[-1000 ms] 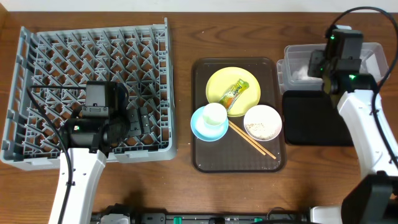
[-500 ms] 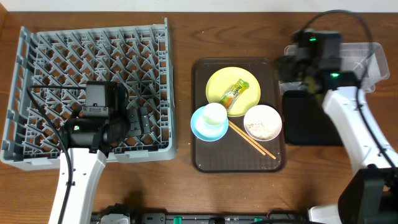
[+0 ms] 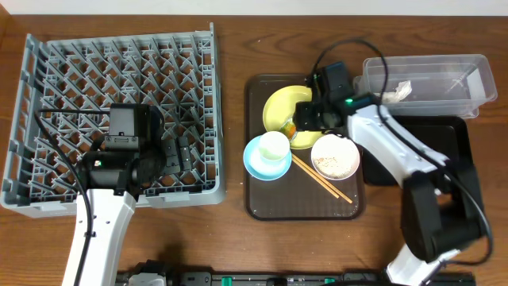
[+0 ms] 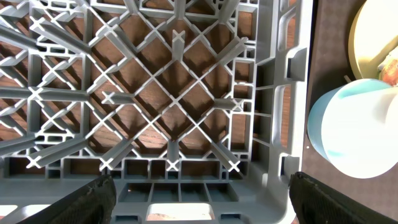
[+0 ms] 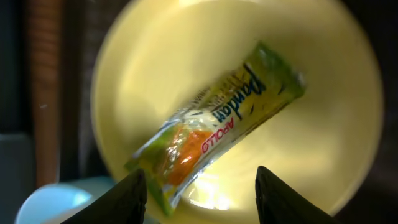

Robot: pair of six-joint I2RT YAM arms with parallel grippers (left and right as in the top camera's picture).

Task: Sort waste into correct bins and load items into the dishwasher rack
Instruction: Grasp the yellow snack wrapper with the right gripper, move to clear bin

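The green-and-yellow snack wrapper (image 5: 217,130) lies on the pale-yellow plate (image 5: 311,74) on the brown serving tray. My right gripper (image 5: 202,199) is open just above it, fingers either side of the wrapper's lower end. In the overhead view the right gripper (image 3: 305,119) covers most of the wrapper over the plate (image 3: 279,103). The white cup (image 3: 275,147) sits in the light-blue bowl (image 3: 255,163). The white bowl (image 3: 334,156) holds rice grains. The chopsticks (image 3: 321,181) lie beside it. My left gripper (image 4: 202,205) is open and empty over the grey rack (image 3: 111,71), near its front right corner.
The clear tub (image 3: 460,71) stands at the back right with a white crumpled piece (image 3: 399,91) inside. The black tray (image 3: 448,151) lies in front of it. The brown serving tray (image 3: 262,202) sits between rack and bins.
My right arm has swung left from over the clear tub to over the yellow plate and the wrapper. The left arm has not moved.
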